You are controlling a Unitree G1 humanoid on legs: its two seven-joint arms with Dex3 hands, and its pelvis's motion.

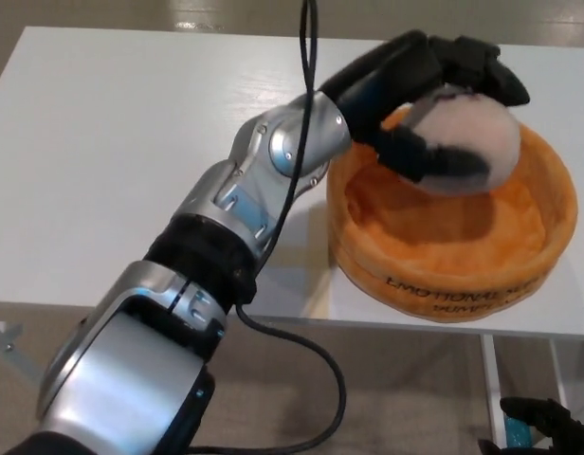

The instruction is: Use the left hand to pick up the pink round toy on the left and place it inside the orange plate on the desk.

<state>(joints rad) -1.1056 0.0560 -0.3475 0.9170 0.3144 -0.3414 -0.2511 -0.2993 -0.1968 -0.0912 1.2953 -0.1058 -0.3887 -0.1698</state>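
The pink round toy point(463, 142) sits in the grasp of the left hand point(442, 104), black fingers point(434, 161) wrapped around it, above the far part of the orange plate point(444, 275). The plate stands at the right near edge of the white desk point(112, 171). The right hand point(543, 422) shows only partly at the bottom right, below the desk; its state cannot be told.

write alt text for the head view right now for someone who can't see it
The robot's left hand grips a pale pink round toy over the inside of an orange plush plate on a white desk. Its silver and black arm reaches in from the lower left; the right hand sits low at bottom right.
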